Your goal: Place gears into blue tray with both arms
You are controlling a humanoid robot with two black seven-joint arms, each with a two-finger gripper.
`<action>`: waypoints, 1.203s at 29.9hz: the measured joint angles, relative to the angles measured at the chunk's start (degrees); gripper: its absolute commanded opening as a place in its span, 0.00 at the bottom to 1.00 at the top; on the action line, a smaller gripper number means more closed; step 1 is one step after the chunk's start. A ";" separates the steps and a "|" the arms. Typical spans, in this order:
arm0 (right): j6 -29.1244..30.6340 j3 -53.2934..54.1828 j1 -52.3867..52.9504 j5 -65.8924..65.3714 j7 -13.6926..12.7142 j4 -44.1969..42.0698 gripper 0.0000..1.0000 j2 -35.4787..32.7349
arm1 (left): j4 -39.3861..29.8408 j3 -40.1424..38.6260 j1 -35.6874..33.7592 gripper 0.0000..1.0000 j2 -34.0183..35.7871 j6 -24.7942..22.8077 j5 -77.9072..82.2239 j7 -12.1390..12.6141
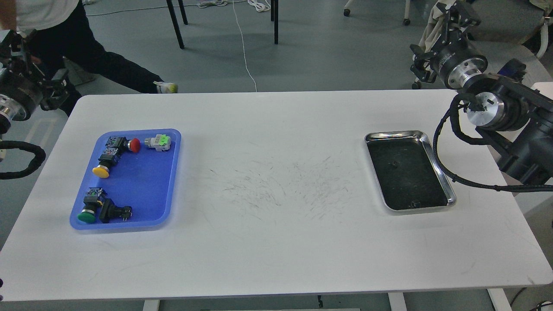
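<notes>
The blue tray (142, 185) lies on the left of the white table and holds several push-button switches with red, yellow and green caps. Two tiny black gears show inside the steel tray (437, 166) on the right: one gear (394, 164) near its middle, another gear (415, 203) at its near end. My left gripper (17, 43) hovers off the table's far left corner, far from both trays. My right gripper (451, 15) is raised beyond the far right corner. Both are dark and small, but their fingers can be told apart.
A person's legs (86, 56) cross the floor behind the table's far left corner, close to my left arm. Chair legs (177, 21) and cables lie on the floor behind. My right arm's cable (445, 160) hangs over the steel tray's right rim.
</notes>
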 measured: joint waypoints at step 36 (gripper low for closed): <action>14.37 -49.66 22.36 -41.93 -5.38 23.88 0.97 -12.43 | 0.08 -0.01 -0.60 0.99 -0.38 0.00 0.09 -0.09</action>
